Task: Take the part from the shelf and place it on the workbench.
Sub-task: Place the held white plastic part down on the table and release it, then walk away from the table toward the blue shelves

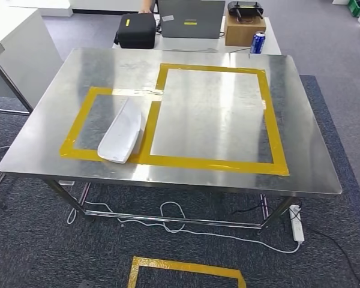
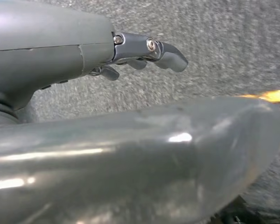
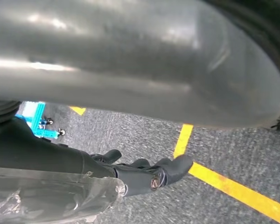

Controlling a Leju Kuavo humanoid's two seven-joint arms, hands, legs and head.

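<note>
Head view: white curved part (image 1: 122, 133) lies on the steel workbench (image 1: 305, 150), overlapping the smaller yellow tape frame (image 1: 85, 108).
Left wrist view: left hand (image 2: 145, 51) over grey carpet, fingers loosely extended, holding nothing.
Right wrist view: right hand (image 3: 145, 170) likewise loose and empty above carpet.

Laptop (image 1: 191, 18) cut by top edge; can (image 1: 257, 42) label unreadable.

Bare large taped rectangle (image 1: 213, 114) beside white part (image 1: 122, 132); clutter, perhaps a can (image 1: 257, 42), beyond workbench (image 1: 305, 150).
</note>
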